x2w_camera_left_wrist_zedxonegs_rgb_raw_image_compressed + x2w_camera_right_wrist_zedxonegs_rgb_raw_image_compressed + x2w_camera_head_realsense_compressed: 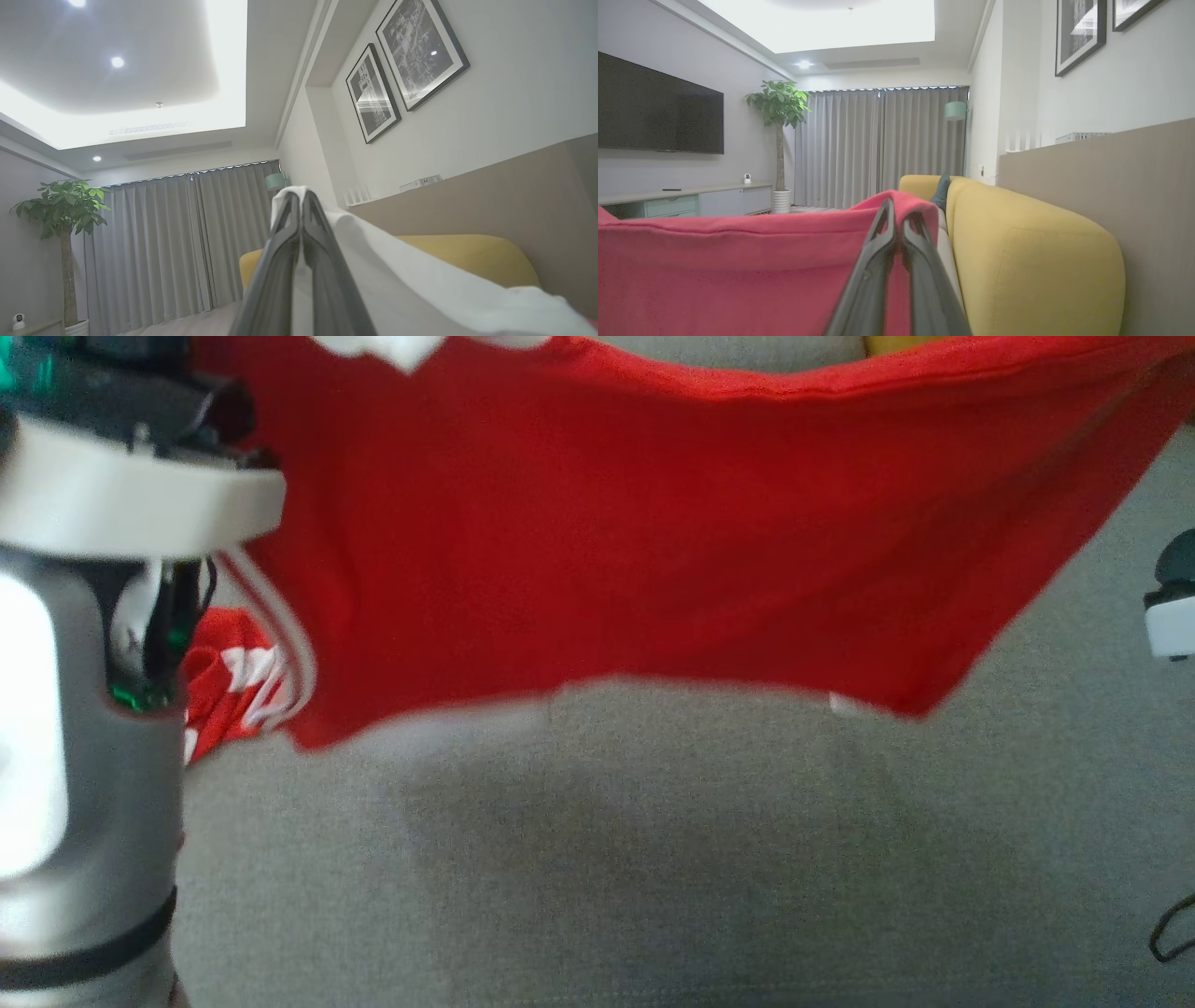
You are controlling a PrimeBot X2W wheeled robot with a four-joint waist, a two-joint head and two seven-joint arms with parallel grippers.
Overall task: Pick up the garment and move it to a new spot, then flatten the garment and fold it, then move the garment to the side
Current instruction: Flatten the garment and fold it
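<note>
Garment: soft, light red fabric garment with white trim (653, 541), sagging mid-air.
Left gripper (301, 200): clenched on its white edge.
Right gripper (899, 219): clenched on red hem.
Hold: you want the corners.

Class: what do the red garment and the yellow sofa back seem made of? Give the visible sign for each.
Red garment: likely soft knit fabric, matte; it sags and drapes. Yellow sofa back: seemingly woven upholstery cloth, matte; fine grainy weave, visible seam.
</note>
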